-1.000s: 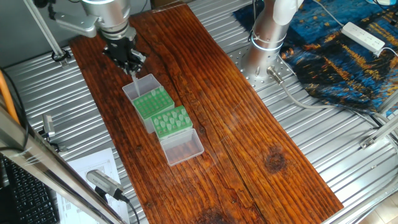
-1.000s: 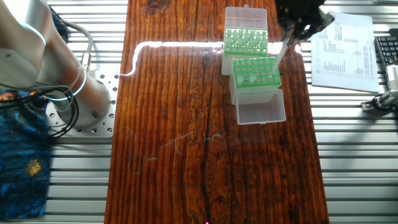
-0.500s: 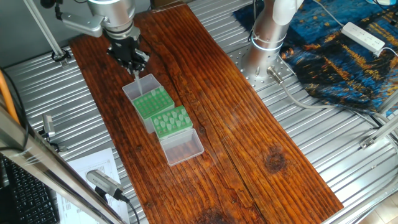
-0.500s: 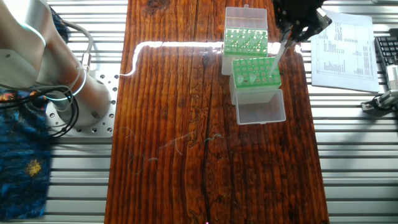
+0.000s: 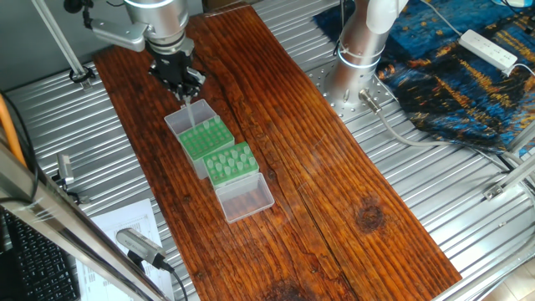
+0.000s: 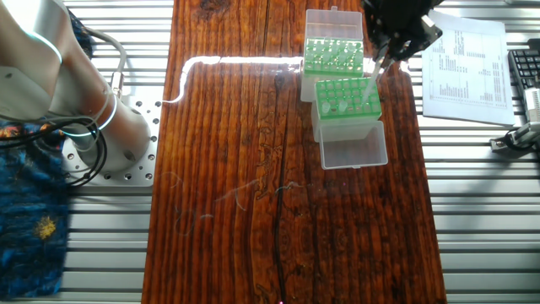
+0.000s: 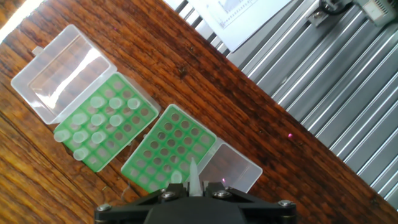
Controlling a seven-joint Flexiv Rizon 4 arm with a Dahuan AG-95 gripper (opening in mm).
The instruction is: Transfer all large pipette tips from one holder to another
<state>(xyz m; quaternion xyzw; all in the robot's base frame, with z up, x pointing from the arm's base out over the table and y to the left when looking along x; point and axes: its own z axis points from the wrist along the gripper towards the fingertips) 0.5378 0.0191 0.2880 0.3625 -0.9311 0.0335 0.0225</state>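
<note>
Fingers of the gripper (image 5: 187, 89) pinch one pale tip (image 5: 191, 112) above the far rack (image 5: 204, 137), so this looks like the carrying step. From the other fixed camera, most of the large pipette tips (image 6: 344, 95) stand in the other rack (image 6: 348, 100). Hand view: the held tip points down toward an empty hole, so the next move calls for lining up and lowering.

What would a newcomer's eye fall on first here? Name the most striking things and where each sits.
First, the two bright green perforated racks in clear plastic hinged boxes, side by side near the edge of the dark red-brown wooden board. One rack holds a cluster of pale-green translucent cone tips; the other rack shows mostly bare holes. Above that second rack, the black tool grips a single pale tip pointing down.
</note>
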